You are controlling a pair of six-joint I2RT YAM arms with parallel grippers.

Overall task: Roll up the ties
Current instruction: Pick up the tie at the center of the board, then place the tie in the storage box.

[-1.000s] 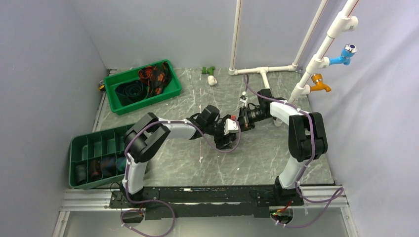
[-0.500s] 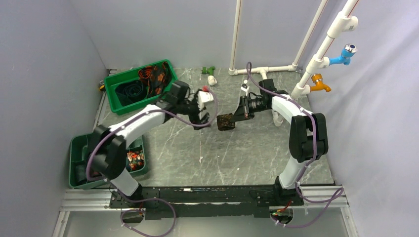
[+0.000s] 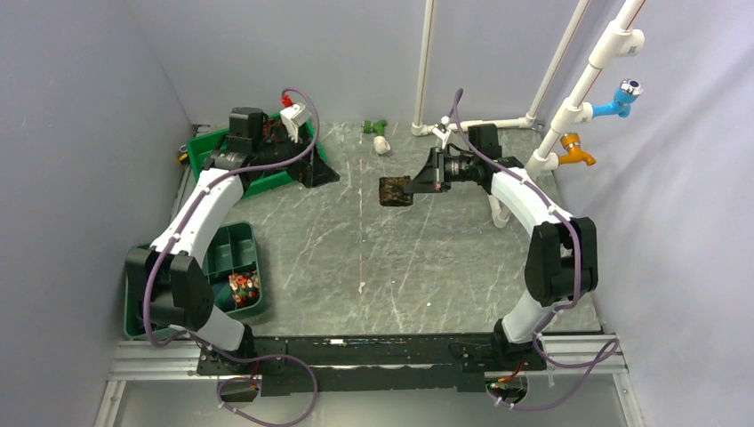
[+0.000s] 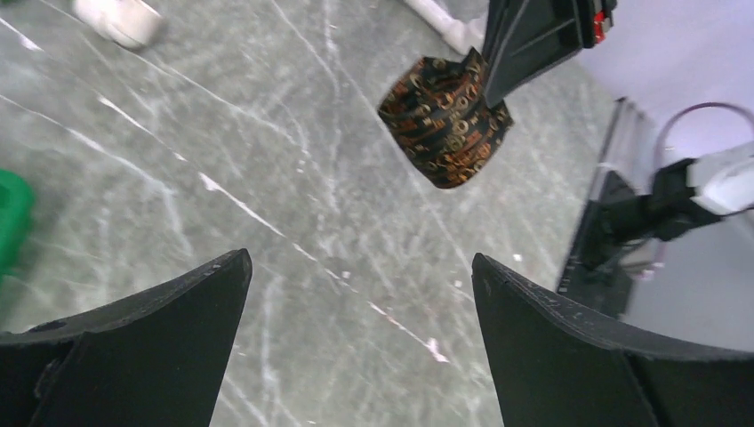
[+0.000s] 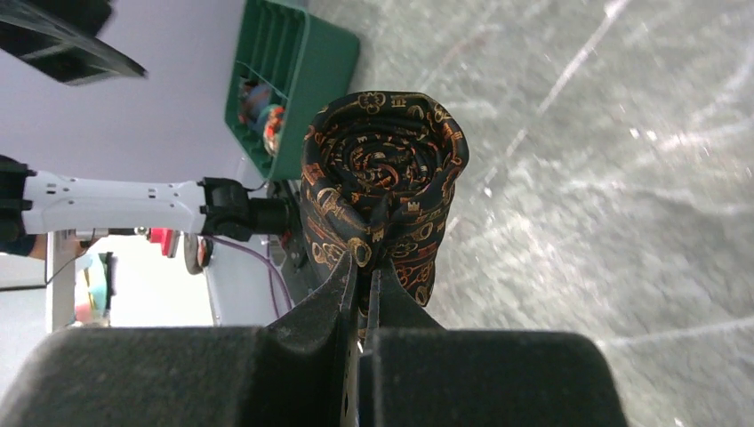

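Left gripper [image 3: 317, 171] — now outstretched, wide open

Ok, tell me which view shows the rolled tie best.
Right wrist: the rolled tie is close up, its spiral end facing the camera, pinched by the right claw. Left wrist shows it smaller, side-on; top external shows only a small dark bundle.

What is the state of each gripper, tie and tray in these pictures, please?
left gripper, open, holding nothing, beside the far tray.
right gripper, shut on the rolled tie.
rolled tie, wound into a tight coil, held off the table.
far tray, partly hidden by the left arm.
divided tray, some compartments bare, a red-orange patterned roll in one.
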